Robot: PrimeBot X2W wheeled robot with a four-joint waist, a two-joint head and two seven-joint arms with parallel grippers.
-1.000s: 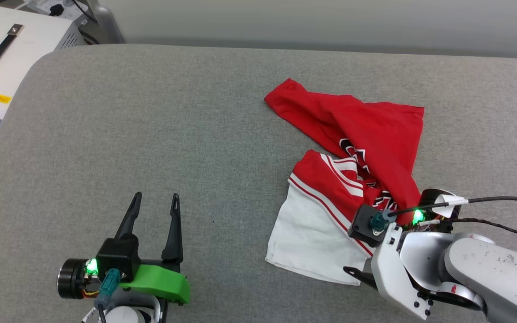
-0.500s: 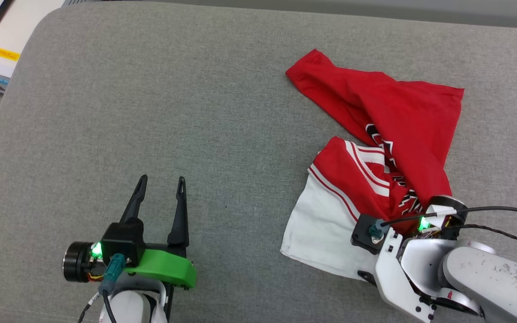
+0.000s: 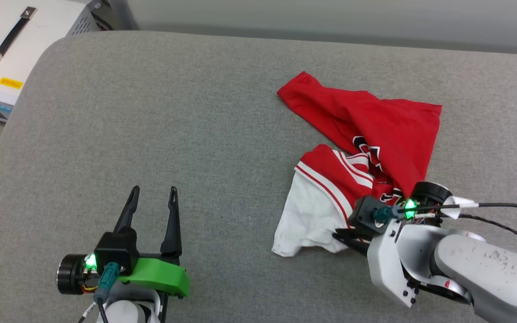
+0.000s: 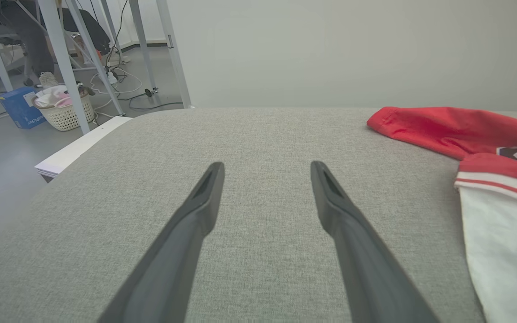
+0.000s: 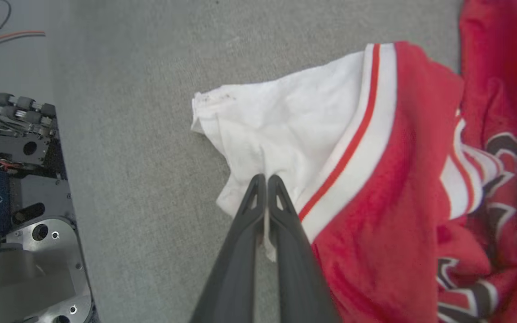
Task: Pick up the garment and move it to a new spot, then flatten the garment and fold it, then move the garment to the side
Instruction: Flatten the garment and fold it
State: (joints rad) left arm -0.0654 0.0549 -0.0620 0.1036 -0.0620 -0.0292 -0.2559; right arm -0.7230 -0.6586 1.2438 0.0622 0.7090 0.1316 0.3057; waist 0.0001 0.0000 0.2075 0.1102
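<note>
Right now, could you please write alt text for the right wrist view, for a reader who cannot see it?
The right end effector is shut on the white sleeve of the garment, a crumpled red shirt lying on a grey fabric surface. Black lettering with white outlines shows at the right edge.

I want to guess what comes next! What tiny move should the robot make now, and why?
Probably lift the right end effector a little. It is shut on the white sleeve, and the shirt lies crumpled on the pad, not yet picked up. The left end effector is open, away from it.
</note>
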